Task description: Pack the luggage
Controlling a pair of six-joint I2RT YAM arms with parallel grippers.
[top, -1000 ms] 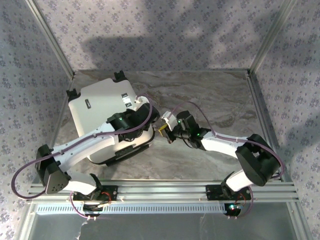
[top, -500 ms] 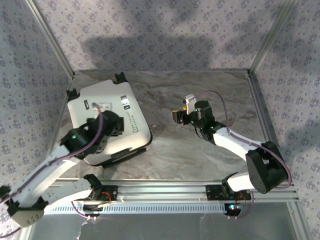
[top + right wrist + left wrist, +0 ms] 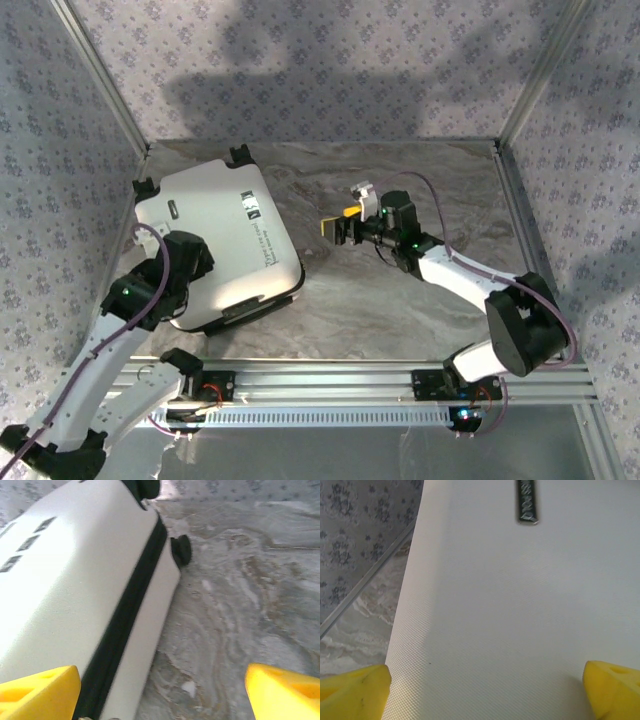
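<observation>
The luggage [image 3: 222, 225], a white hard-shell suitcase, lies closed and flat on the left of the marble table, wheels toward the back. My left gripper [image 3: 190, 255] hovers over its near-left part. In the left wrist view the gripper [image 3: 485, 695] is open just above the white shell [image 3: 520, 605], a black label [image 3: 526, 502] ahead. My right gripper [image 3: 338, 225] is open over bare table, right of the suitcase and pointing at it. From the right wrist, the open gripper [image 3: 162, 695] faces the black zipper band [image 3: 122, 615] and a wheel [image 3: 181, 549].
Marble tabletop [image 3: 420, 190] stretches right of the suitcase. Patterned walls with metal frame posts [image 3: 100, 80] enclose the back and sides. An aluminium rail [image 3: 330, 385] runs along the near edge by the arm bases.
The left arm swung from the suitcase's right edge back to its near-left part. The right gripper pulled away from the suitcase, then turned left to face it.
</observation>
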